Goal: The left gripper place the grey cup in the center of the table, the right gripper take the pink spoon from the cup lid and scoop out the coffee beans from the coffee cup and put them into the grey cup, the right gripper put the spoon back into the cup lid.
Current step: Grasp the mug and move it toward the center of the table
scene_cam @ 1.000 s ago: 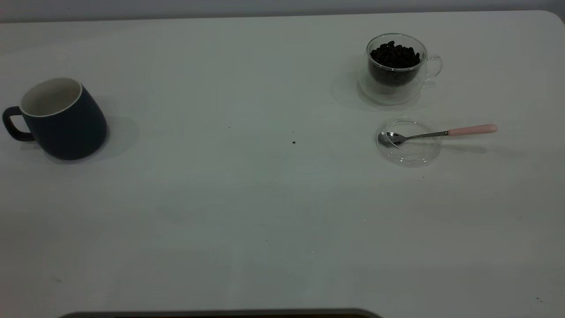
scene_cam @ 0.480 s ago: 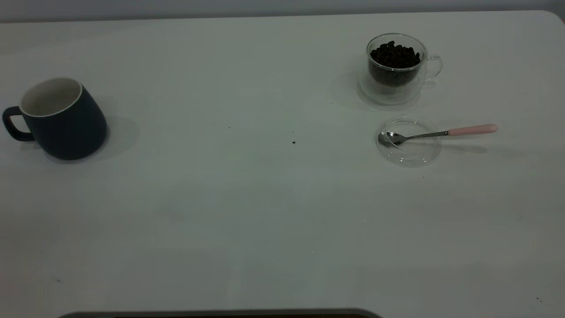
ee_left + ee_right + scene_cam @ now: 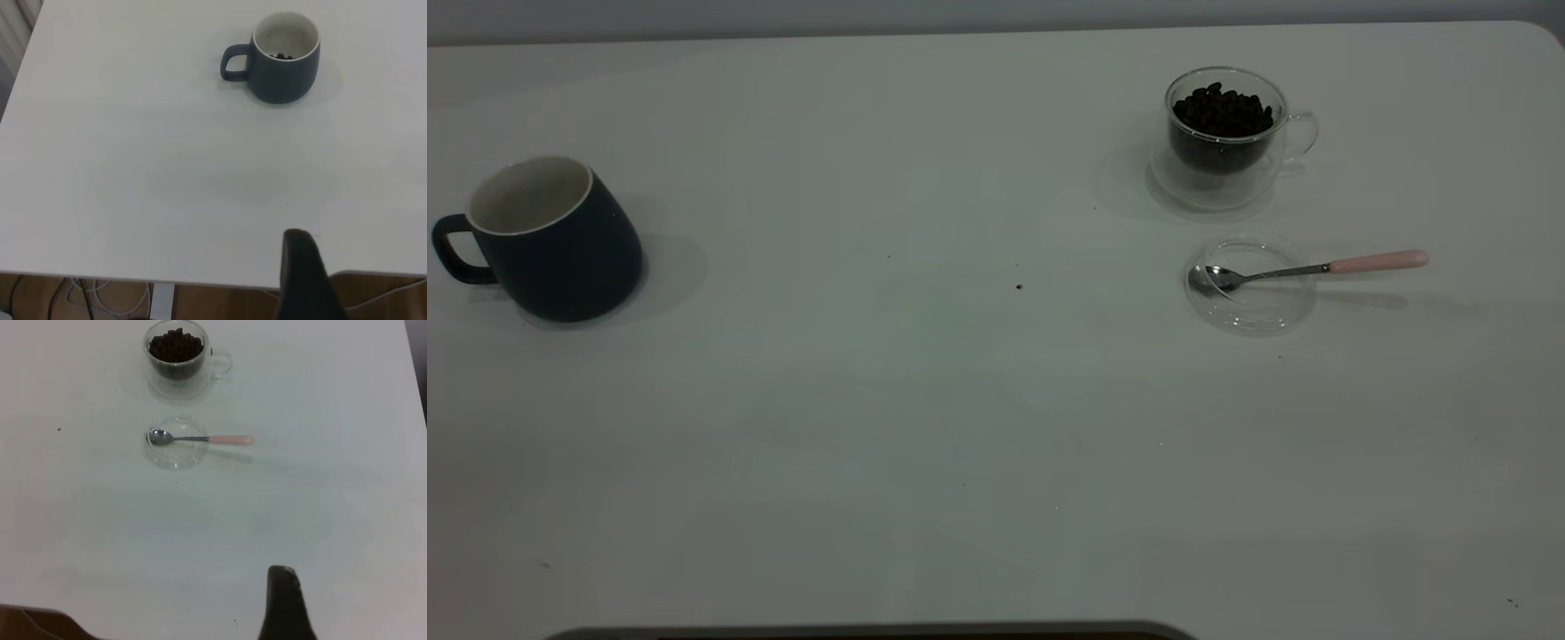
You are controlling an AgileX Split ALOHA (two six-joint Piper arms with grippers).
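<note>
The grey cup (image 3: 551, 238) stands upright at the table's left side, handle pointing left; the left wrist view (image 3: 285, 57) shows a few dark beans inside it. The glass coffee cup (image 3: 1224, 133) full of coffee beans stands at the far right, also in the right wrist view (image 3: 176, 357). In front of it the pink-handled spoon (image 3: 1376, 261) rests with its bowl in the clear cup lid (image 3: 1250, 293); both show in the right wrist view, the spoon (image 3: 228, 440) and the lid (image 3: 175, 453). My left gripper (image 3: 299, 240) and right gripper (image 3: 281, 577) hang back near the table's edge, far from everything.
The white table (image 3: 925, 400) runs to its near edge in the left wrist view (image 3: 133, 270), with cables below. A few dark specks (image 3: 1019, 286) lie near the table's middle.
</note>
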